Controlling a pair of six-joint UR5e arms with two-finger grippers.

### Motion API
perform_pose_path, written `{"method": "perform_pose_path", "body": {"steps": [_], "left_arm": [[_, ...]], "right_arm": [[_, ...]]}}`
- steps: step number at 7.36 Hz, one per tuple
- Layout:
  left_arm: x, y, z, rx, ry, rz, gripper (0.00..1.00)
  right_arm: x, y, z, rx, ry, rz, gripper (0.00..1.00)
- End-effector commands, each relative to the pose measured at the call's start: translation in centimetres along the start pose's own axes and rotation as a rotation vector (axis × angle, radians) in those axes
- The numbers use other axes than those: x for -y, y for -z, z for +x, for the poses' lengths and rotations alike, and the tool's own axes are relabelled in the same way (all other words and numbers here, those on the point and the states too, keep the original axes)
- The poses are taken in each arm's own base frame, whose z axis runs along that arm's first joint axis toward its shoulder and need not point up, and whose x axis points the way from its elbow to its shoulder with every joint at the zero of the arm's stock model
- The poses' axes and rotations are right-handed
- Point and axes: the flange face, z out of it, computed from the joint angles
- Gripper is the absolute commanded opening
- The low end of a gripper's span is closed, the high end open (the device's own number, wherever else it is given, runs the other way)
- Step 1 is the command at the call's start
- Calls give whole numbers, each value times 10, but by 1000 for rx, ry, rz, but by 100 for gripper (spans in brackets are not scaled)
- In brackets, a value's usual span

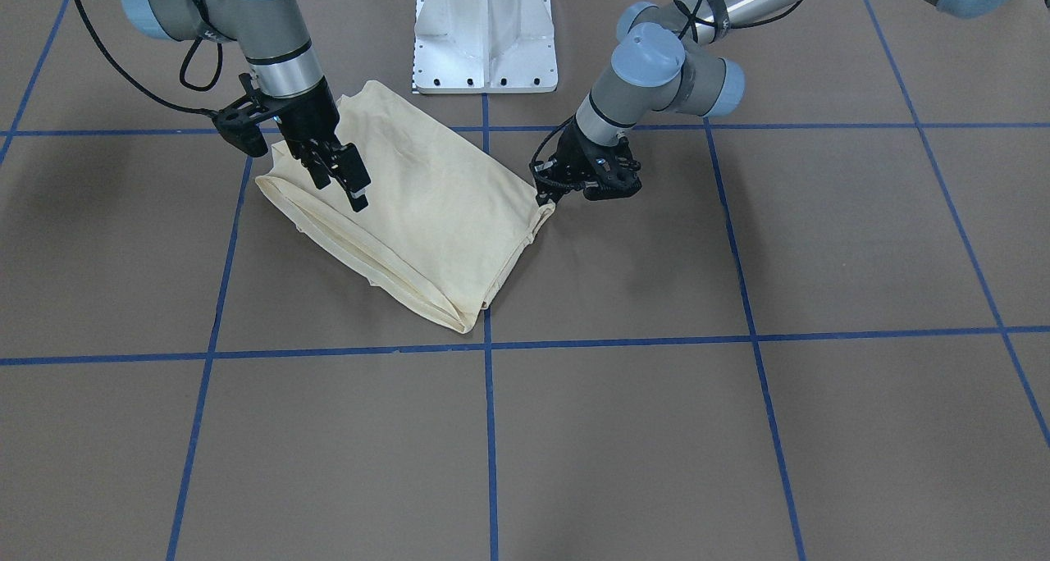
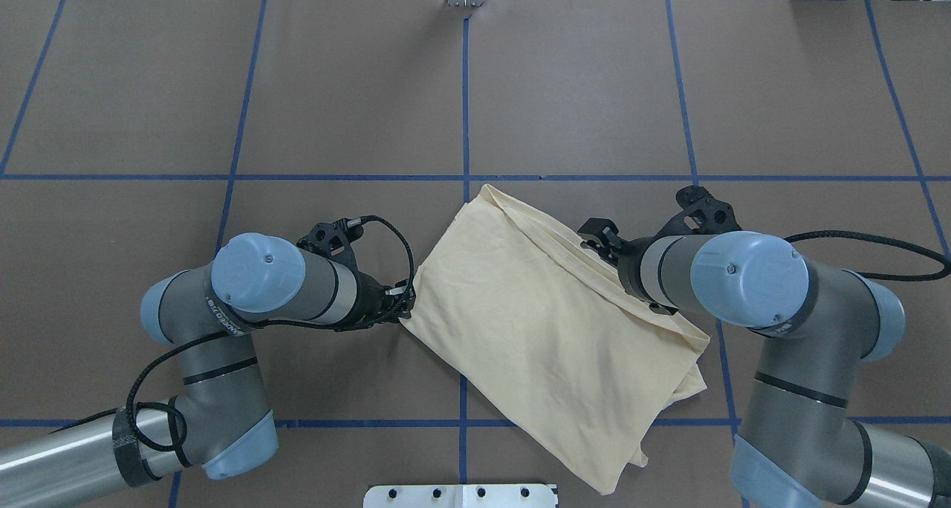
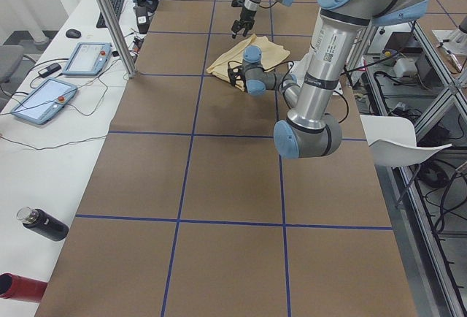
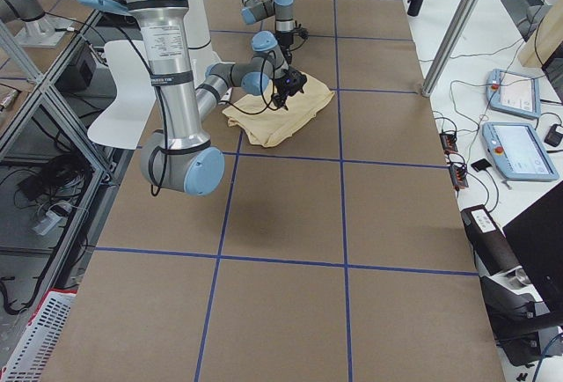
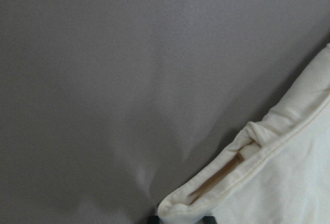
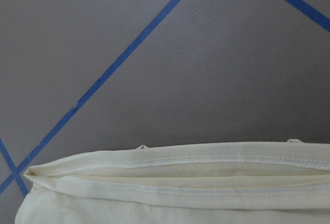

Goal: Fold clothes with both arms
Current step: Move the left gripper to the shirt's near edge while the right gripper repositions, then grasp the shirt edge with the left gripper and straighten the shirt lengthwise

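Observation:
The pale cream shirt point(image 1: 426, 208) lies folded into a slanted rectangle on the brown table, plain side up, with no print showing. It also shows in the overhead view point(image 2: 535, 322). My left gripper point(image 1: 545, 202) is low at the shirt's corner and closing on it point(image 2: 406, 309). The left wrist view shows that folded corner point(image 5: 289, 182) right at the fingertips. My right gripper point(image 1: 340, 180) hovers open just above the opposite edge of the shirt point(image 2: 600, 239). The right wrist view shows the stitched hem point(image 6: 180, 182) below it, with no fingers in view.
The white pedestal base point(image 1: 486, 36) stands just behind the shirt. Blue tape lines point(image 1: 489, 430) grid the brown table cover. A side table carries tablets point(image 3: 86, 58) and bottles point(image 3: 44, 223) beyond the table's far long edge.

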Motion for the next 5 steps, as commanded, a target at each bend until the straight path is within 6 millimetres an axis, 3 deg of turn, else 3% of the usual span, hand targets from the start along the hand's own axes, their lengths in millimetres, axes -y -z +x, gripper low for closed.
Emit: {"method": "perform_pose_path", "body": {"steps": [1, 3, 4, 5], "left_arm": [[16, 10, 1, -9, 6, 25, 0], [83, 45, 0, -11, -147, 125, 0], [129, 60, -7, 8, -207, 186, 0], [173, 53, 0, 42, -260, 229, 0]], "right_arm": [[-1, -3, 2, -6, 2, 2, 100], [2, -7, 5, -17, 1, 7, 100], [1, -8, 6, -19, 2, 3, 100], [0, -7, 4, -13, 2, 2, 100]]}}
